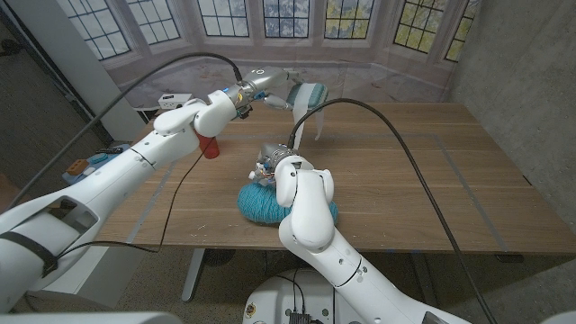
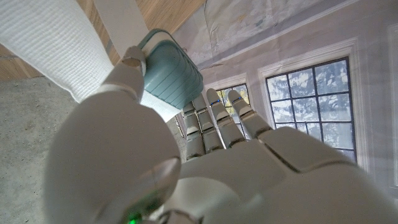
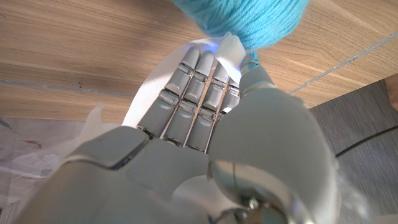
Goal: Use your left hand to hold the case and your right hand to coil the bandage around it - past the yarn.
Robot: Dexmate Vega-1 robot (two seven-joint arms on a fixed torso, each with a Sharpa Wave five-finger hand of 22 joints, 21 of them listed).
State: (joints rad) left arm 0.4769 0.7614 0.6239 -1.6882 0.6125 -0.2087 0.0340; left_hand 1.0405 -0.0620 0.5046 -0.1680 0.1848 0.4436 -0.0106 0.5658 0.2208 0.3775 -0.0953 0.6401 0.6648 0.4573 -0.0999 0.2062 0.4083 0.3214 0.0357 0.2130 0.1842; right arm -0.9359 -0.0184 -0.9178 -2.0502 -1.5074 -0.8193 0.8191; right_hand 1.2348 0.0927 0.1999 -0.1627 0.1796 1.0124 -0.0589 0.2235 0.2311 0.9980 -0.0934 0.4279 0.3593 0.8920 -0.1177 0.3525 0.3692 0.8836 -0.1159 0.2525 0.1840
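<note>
Bandage (image 1: 310,120) hangs slack from the case (image 1: 304,94), which my left hand (image 1: 261,88) grips at upper centre of the head view. My right hand (image 1: 270,166), pinching the strip's other end, sits lower centre beside the yarn (image 1: 261,202).

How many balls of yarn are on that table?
1. A single teal ball of yarn lies on the table near its front edge, partly behind the right arm; that arm could be hiding something more.
</note>
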